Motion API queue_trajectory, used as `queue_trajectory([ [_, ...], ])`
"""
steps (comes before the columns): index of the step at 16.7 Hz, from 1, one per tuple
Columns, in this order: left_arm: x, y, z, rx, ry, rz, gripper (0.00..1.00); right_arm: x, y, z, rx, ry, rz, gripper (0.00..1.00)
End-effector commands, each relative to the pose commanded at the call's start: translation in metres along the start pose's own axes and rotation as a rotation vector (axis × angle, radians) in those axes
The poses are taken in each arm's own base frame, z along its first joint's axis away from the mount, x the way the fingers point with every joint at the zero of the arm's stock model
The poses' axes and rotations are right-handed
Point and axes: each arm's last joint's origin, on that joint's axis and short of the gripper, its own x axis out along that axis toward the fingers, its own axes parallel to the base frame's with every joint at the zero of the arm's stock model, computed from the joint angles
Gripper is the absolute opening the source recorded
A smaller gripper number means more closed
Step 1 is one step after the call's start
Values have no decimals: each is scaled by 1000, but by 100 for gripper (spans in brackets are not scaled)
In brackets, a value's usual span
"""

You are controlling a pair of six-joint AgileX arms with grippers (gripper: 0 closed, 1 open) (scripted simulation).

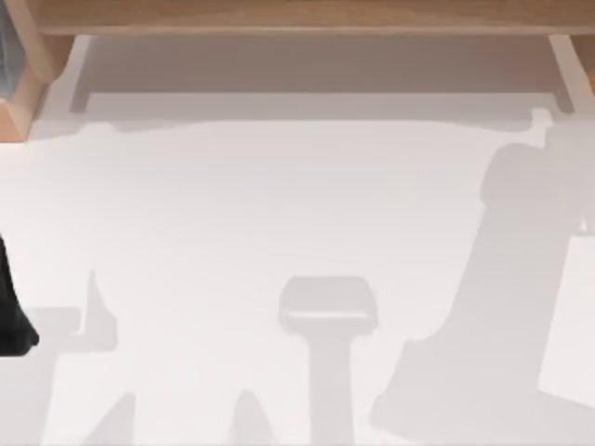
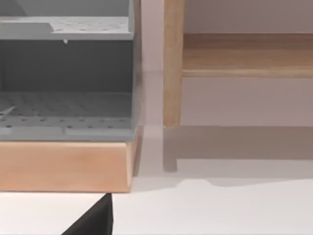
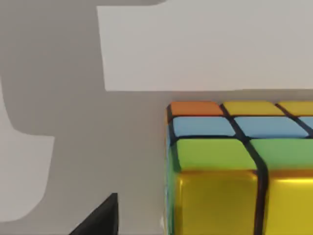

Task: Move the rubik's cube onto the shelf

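The rubik's cube [image 3: 234, 166] looms very close in the right wrist view, showing yellow, green, blue and orange squares above the white table. A black part of my right gripper [image 3: 100, 218] sits beside the cube with a strip of table showing between them. The shelf [image 1: 297, 14] is a long tan board along the table's far edge, on pale uprights at left [image 1: 70, 74] and right [image 1: 562, 70]. The shelf board [image 2: 244, 56] and a wooden post [image 2: 172, 63] also appear in the left wrist view. My left arm [image 1: 11, 311] is parked at the left edge.
A grey perforated rack [image 2: 66, 73] on a wooden base [image 2: 63, 164] stands left of the shelf, at the table's far left corner [image 1: 14, 88]. Arm shadows lie across the white table [image 1: 279, 204]. A black tip of my left gripper [image 2: 95, 220] points towards the rack.
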Motion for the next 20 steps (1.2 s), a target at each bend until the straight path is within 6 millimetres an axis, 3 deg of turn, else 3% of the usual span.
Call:
queue_trajectory([
  [11, 0, 0, 0, 0, 0, 0, 100, 0, 0, 0, 0, 0, 0, 2],
  [20, 0, 0, 0, 0, 0, 0, 100, 0, 0, 0, 2, 0, 0, 0],
])
